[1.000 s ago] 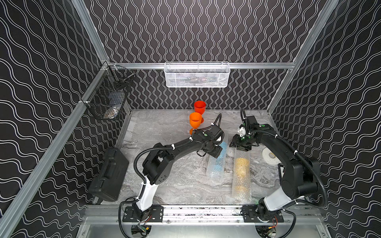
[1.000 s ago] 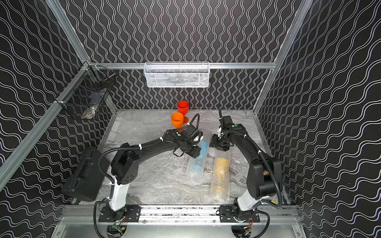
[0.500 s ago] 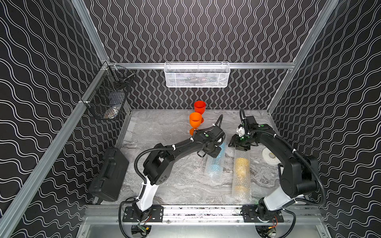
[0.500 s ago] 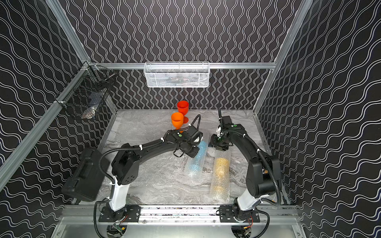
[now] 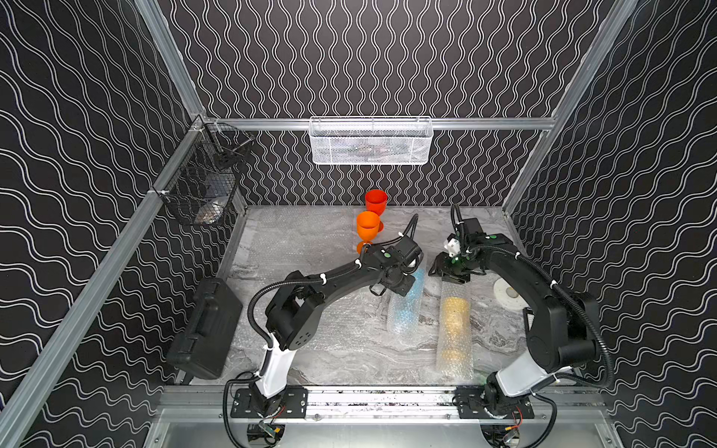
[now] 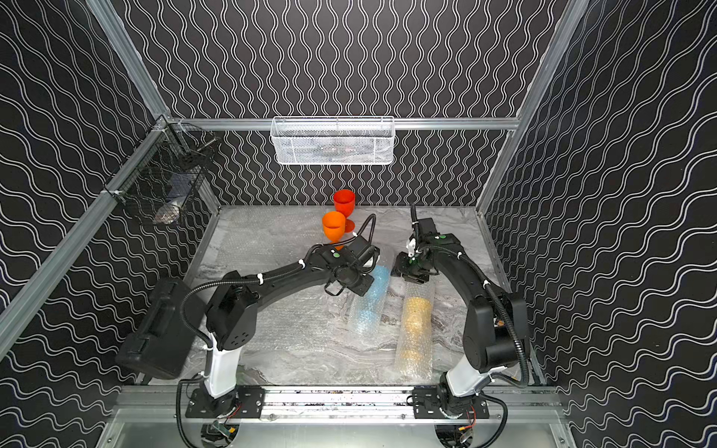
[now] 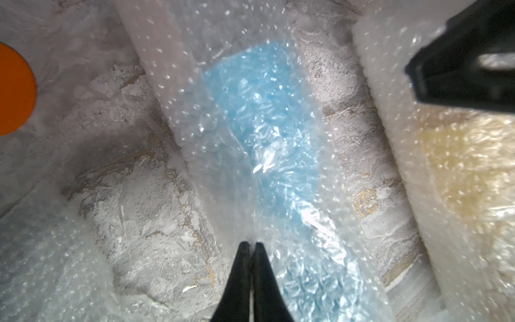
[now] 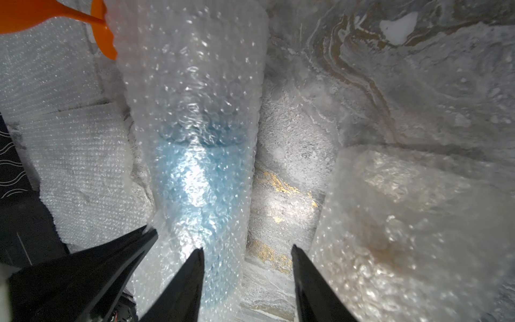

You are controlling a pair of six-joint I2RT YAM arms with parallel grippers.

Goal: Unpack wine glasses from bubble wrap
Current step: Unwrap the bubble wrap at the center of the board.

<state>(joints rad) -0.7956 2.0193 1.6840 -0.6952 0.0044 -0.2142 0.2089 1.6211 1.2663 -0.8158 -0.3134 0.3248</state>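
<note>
Blue goblet: lying on the surface, mid-area, inside its tube, the blue wrap. It shows only as a blurred tint.
Yellow goblet: lying just beside it on the right arm's side, inside the yellow wrap. The tubes are roughly parallel, with a strip of bare surface between them.
Orange goblet and red goblet: unwrapped and upright toward the back wall, red behind orange.

Left arm reaches to the far end of the blue wrap. Left jaws: tips pressed together in the left wrist view, pinching a fold of the blue wrap at the tube's edge. The goblet itself is not gripped.

Right arm is over the far end of the yellow wrap. Right jaws: about half open, nothing between them. In the right wrist view they straddle the bare strip, one tip over the blue wrap, the other by the yellow wrap. Whether either tip touches wrap: cannot tell.

Flat sheet: spread on the surface, back, on the left arm's side.
</note>
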